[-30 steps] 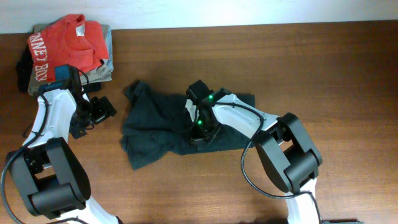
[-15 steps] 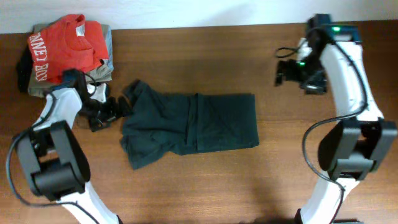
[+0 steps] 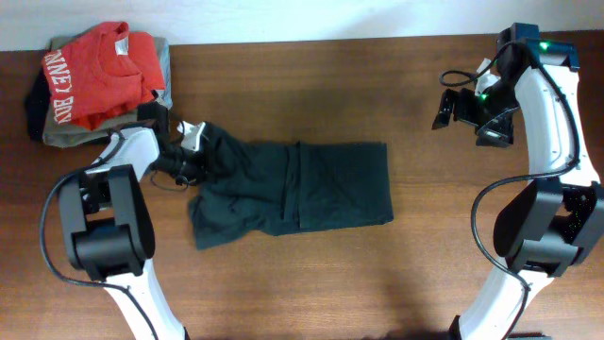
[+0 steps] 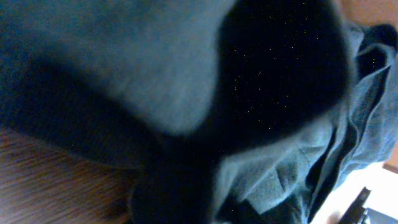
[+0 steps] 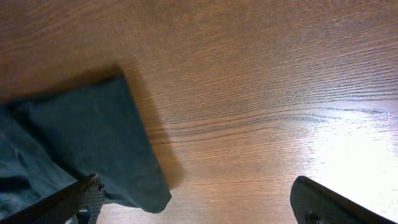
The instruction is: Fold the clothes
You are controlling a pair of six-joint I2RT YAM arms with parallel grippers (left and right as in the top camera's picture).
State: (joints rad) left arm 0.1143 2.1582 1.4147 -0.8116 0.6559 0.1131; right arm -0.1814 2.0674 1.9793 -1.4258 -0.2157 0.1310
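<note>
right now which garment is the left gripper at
The dark T-shirt spread mid-table; the left gripper meets its left edge. The red T-shirt and grey garment lie piled apart.

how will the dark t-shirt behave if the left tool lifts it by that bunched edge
Probably floppy: the black T-shirt lies wrinkled and its edge at the left tool is bunched into folds, so it should drape and sag. Likely light, since it looks thin and lies flat. Pushed on the smooth wooden table, it may crumple rather than slide whole.
</note>
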